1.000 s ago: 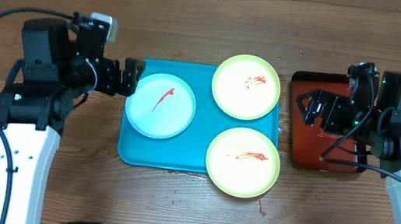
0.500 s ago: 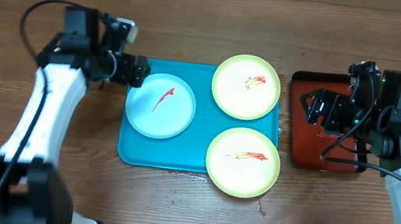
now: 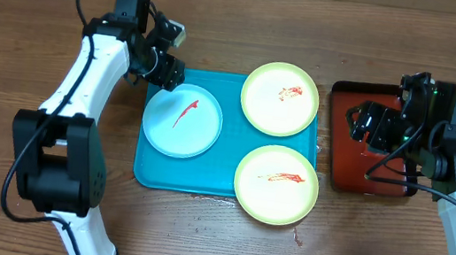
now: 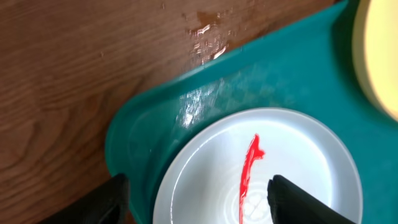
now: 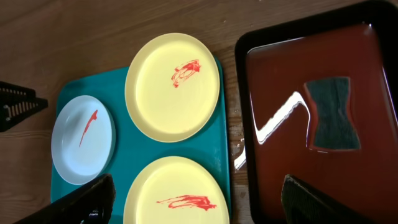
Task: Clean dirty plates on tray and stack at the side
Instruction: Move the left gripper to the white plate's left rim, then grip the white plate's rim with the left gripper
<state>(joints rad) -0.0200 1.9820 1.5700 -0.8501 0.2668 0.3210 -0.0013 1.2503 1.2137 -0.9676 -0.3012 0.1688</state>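
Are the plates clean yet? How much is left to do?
Nothing is finished yet. The white plate, upper yellow plate and lower yellow plate all sit red-smeared on the blue tray, and none is stacked at the side. The left gripper hovers open by the white plate's edge. The right gripper is open over the red tray. All wiping and stacking remains.
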